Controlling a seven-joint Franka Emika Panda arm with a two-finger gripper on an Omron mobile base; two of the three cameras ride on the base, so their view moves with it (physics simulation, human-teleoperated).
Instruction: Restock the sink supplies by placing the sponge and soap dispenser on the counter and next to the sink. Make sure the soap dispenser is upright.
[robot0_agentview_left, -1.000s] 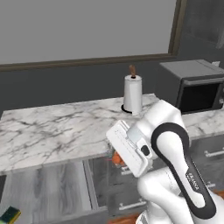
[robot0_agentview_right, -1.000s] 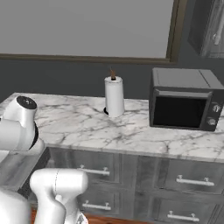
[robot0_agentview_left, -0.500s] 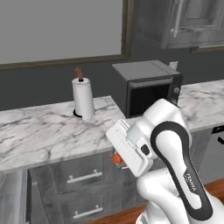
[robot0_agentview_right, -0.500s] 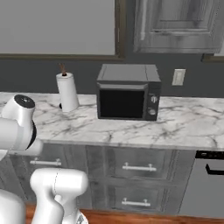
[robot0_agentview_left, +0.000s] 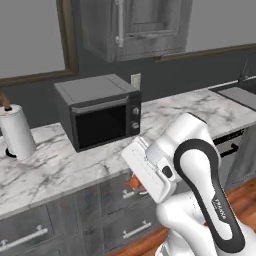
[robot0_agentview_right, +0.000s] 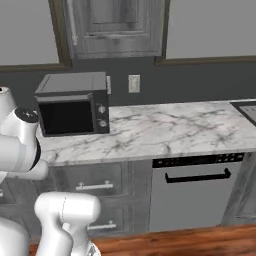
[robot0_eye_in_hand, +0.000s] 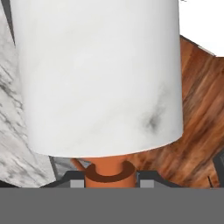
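While the soap dispenser (robot0_eye_in_hand: 100, 78) sits clamped by its orange neck in the gripper (robot0_eye_in_hand: 107, 177), its body toward twelve o'clock in the hand view, carry it steadily toward the sink (robot0_agentview_left: 239, 95) at the counter's (robot0_agentview_left: 200, 112) three o'clock end, then set it upright.

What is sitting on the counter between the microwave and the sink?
Nothing. In the right base view, the counter is bare marble from the microwave to the sink at the right edge.

Domestic kitchen, rendered.
Marble counter (robot0_agentview_right: 170, 127) carrying a microwave (robot0_agentview_right: 72, 104) at 9 o'clock; grey wall cabinet (robot0_agentview_right: 117, 27) at 12; dishwasher (robot0_agentview_right: 197, 192) below.
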